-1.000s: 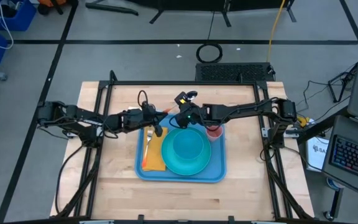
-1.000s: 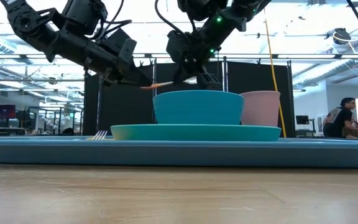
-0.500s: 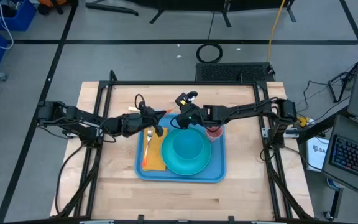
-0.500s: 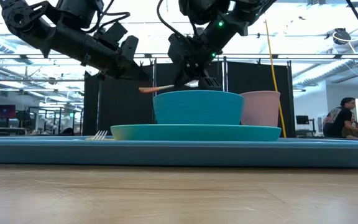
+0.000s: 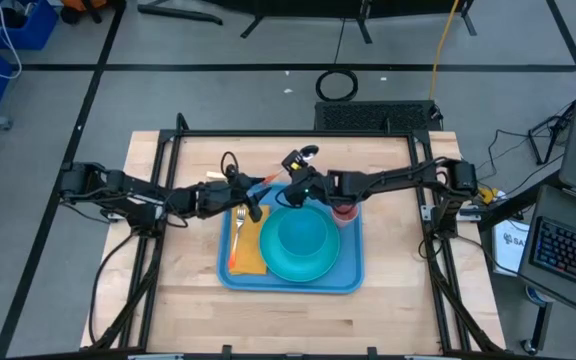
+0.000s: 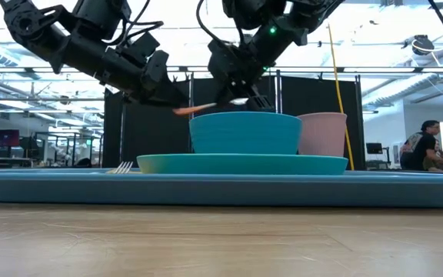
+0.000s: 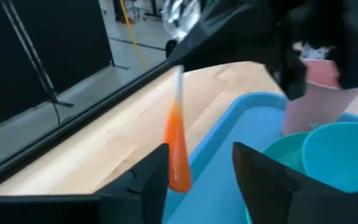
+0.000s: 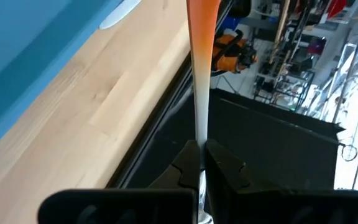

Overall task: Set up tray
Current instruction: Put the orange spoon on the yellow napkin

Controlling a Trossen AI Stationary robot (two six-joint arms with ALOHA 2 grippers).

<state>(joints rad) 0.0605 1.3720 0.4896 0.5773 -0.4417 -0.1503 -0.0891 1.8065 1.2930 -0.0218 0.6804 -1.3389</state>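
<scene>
Inspector A: Nearest the front edge, what stands on the wooden table (image 5: 288,305)?

Inspector B: The large flat light-blue plastic tray (image 5: 353,275) with rounded corners and a low rim lies flat at the middle of the table. On it, at its left side, lies a yellow-orange napkin (image 5: 251,257) with a silver metal fork (image 5: 238,222) on top. Beside that sits a round teal plate (image 5: 313,268) carrying a teal bowl (image 5: 299,236).

Inspector A: And farther back?

Inspector B: A pale pink plastic cup (image 6: 322,133) stands upright in the tray's far right corner, just beside the plate.

Inspector A: State of the left tool?

Inspector B: The left tool (image 7: 197,165) hovers over the tray's far left corner. Its fingers (image 7: 151,177) stand apart. An orange-handled utensil (image 7: 178,146) with a clear, pale upper part runs between them; I cannot tell whether either finger touches it.

Inspector A: The right tool?

Inspector B: The right tool (image 8: 201,163) is above the tray's far edge, over the bowl's far rim. Its jaws are clamped tight on the pale end of that same utensil, whose orange end points away towards the left tool.

Inspector A: Anything beyond the table?

Inspector B: In the low view a person (image 6: 427,150) sits at the far right of the room.
</scene>
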